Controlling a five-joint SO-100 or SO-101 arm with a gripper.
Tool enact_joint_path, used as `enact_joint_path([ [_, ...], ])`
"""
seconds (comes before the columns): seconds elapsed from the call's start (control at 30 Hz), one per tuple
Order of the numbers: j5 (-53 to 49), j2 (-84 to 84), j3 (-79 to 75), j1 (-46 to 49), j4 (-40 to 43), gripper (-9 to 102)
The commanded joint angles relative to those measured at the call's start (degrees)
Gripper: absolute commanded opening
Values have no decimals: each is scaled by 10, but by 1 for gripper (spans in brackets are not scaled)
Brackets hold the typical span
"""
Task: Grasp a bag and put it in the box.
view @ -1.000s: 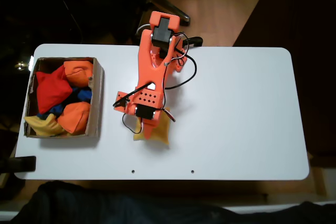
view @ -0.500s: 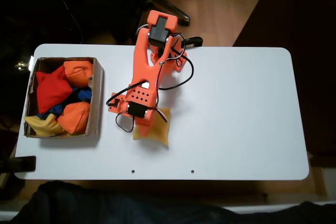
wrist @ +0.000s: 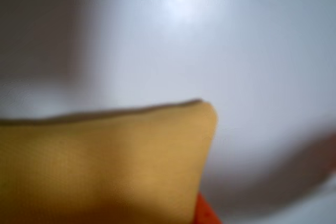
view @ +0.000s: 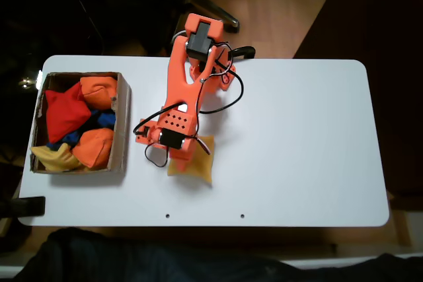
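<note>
In the fixed view the gripper [view: 186,161] is being seen from above, lowered onto the bag [view: 195,167], and an orange fingertip is showing over the bag below the orange wrist body and black servo; whether the pincer is released or clenched cannot be told. The bag, a soft mustard-yellow fabric square, is lying on the white table [view: 297,143] near the middle, right of the box [view: 121,123] and well apart from it; its upper left part is being covered by the arm. Black cables are looping loosely around the orange plastic arm.

The box, brown cardboard with low walls, is sitting at the table's left edge. Inside it, plump orange bags [view: 94,146], a red bag [view: 64,113], a blue scrap [view: 102,119] and a yellow bag [view: 54,159] are being crowded together, each partly buried by its neighbours.

In the wrist view the bag [wrist: 105,166] is being shown very close and blurred, cut off at the left and bottom edges, its rounded corner lying on the smooth table [wrist: 252,51]; an orange sliver [wrist: 205,214] is peeking out beside it at the bottom, too blurred to identify
</note>
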Motion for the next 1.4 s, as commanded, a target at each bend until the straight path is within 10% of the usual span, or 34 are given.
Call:
enact_joint_path([
  [0.0,-4,-5,18,1,3,65],
  [1.37,6,76,25,-35,17,6],
])
